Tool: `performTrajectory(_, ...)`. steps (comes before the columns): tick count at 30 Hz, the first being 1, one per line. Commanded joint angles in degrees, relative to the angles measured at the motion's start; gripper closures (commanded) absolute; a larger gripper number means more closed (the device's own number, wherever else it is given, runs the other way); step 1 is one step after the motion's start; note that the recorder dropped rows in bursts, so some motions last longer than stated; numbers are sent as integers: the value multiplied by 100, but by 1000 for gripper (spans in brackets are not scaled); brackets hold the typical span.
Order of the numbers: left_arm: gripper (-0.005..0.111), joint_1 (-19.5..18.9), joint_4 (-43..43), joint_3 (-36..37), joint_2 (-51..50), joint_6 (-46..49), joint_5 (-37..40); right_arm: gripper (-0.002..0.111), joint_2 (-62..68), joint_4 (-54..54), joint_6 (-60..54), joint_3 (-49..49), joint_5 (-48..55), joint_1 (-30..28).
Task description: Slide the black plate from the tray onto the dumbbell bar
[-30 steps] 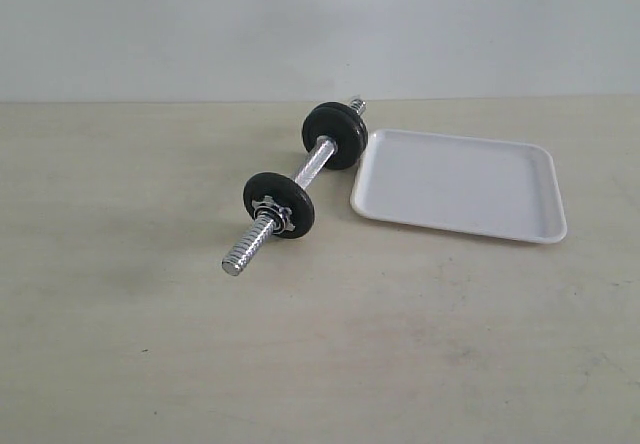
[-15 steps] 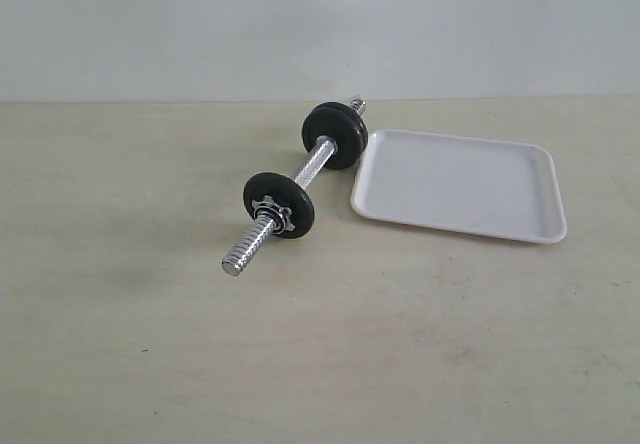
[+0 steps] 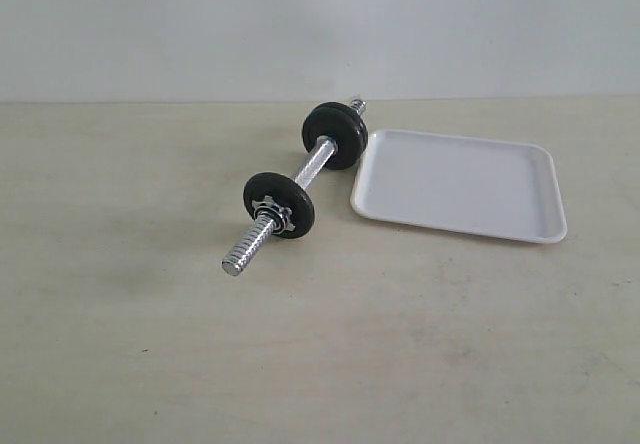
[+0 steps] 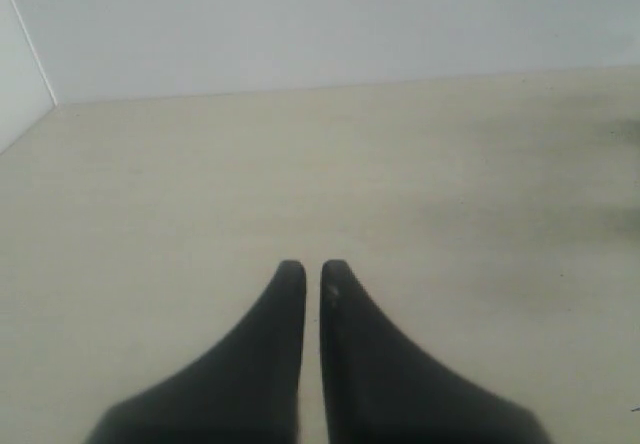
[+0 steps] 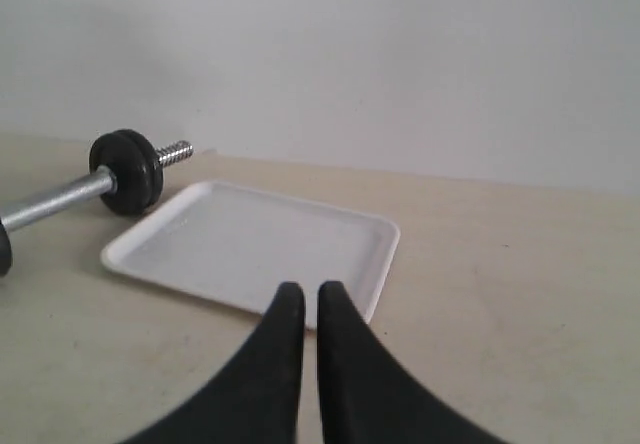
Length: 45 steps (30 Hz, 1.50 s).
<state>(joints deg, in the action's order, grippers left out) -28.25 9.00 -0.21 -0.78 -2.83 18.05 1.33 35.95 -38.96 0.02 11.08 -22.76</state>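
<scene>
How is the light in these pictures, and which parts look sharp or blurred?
Exterior view: soft, even light; the dumbbell bar and the tray are sharp, with faint shadows. Left wrist view: the left gripper is dark and soft-edged; blurry dark patches mark the table. Right wrist view: the right gripper is equally soft; the tray looks slightly hazy.

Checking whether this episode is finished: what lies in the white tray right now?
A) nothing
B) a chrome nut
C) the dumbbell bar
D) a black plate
A: the tray shows only its bare white floor, while the near black plate and the far black weight sit on the dumbbell bar beside it.
</scene>
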Motion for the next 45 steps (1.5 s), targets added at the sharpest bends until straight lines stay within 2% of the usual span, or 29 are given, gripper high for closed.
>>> performTrajectory(1,103,27,5,21,38,6,0,107,-16,-1405,1046,-2,418,1)
performTrajectory(2,103,27,5,21,38,6,0,107,-16,-2099,1771,-2,523,1)
performTrajectory(4,103,27,5,21,38,6,0,107,-16,-3962,4023,-2,758,1)
performTrajectory(5,103,27,5,21,38,6,0,107,-16,-4567,5024,-2,765,1)
performTrajectory(7,103,27,5,21,38,6,0,107,-16,-5600,6190,-2,779,1)
performTrajectory(8,103,27,5,21,38,6,0,107,-16,-5776,6312,-2,779,1)
performTrajectory(12,103,27,5,21,38,6,0,107,-16,-5593,5917,-2,779,1)
performTrajectory(16,103,27,5,21,38,6,0,107,-16,-4410,4156,-2,779,1)
performTrajectory(19,103,27,5,21,38,6,0,107,-16,-3706,3399,-2,768,1)
performTrajectory(45,103,27,5,21,38,6,0,107,-16,-3504,3296,-2,755,1)
